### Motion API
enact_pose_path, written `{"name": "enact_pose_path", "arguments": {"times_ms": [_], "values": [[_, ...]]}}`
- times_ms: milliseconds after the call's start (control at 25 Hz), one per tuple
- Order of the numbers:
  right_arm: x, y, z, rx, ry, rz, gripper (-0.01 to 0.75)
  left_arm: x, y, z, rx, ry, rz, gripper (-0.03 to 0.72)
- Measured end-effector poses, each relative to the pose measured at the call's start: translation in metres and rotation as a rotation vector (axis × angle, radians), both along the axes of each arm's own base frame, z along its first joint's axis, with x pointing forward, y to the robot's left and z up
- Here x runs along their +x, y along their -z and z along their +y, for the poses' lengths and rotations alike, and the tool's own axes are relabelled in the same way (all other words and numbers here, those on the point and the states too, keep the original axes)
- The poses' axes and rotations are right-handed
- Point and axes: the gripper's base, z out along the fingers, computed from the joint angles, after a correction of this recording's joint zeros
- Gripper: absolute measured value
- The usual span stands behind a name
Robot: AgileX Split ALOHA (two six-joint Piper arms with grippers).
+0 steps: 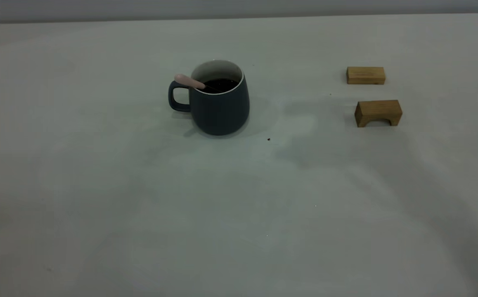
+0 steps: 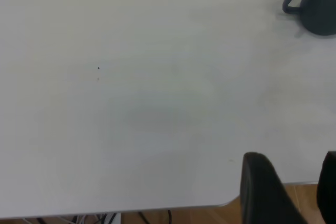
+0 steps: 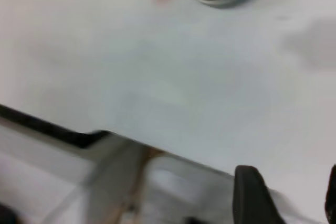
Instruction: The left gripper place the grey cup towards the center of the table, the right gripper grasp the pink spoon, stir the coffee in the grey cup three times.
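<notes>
Exterior view: the grey cup (image 1: 219,101) is seen standing upright near the middle of the worktop (image 1: 140,206), handle toward the left arm's side, with the coffee (image 1: 221,84) inside and the pink spoon (image 1: 190,81) propped in it, handle resting over the rim. Two wooden blocks (image 1: 365,75) (image 1: 378,112) are seen well apart from the cup, on the right arm's side. No arm is seen here. Left wrist view: the left claw (image 2: 291,192) is held with fingers apart and empty over the worktop edge, the cup far off. Right wrist view: the right claw (image 3: 289,198) is likewise apart, empty, off the edge, far from the cup. Placing looks done; stirring is judged done or nearly so, with nothing held. No writing or labels are readable.
</notes>
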Motion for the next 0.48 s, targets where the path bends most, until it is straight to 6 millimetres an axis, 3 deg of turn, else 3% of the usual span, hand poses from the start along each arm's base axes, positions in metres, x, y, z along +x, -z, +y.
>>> {"name": "enact_pose_path", "arguments": {"times_ms": [80,280,480], "values": [[-0.012,-0.014,-0.011,-0.066,0.001,-0.057,0.345,0.000,0.000,0.000,0.000,0.000,0.000,0.331],[-0.057,-0.022,-0.041,-0.207,0.010,-0.104,0.282,0.000,0.000,0.000,0.000,0.000,0.000,0.331],[-0.132,-0.014,-0.077,-0.312,-0.004,-0.128,0.229,0.000,0.000,0.000,0.000,0.000,0.000,0.331]]}}
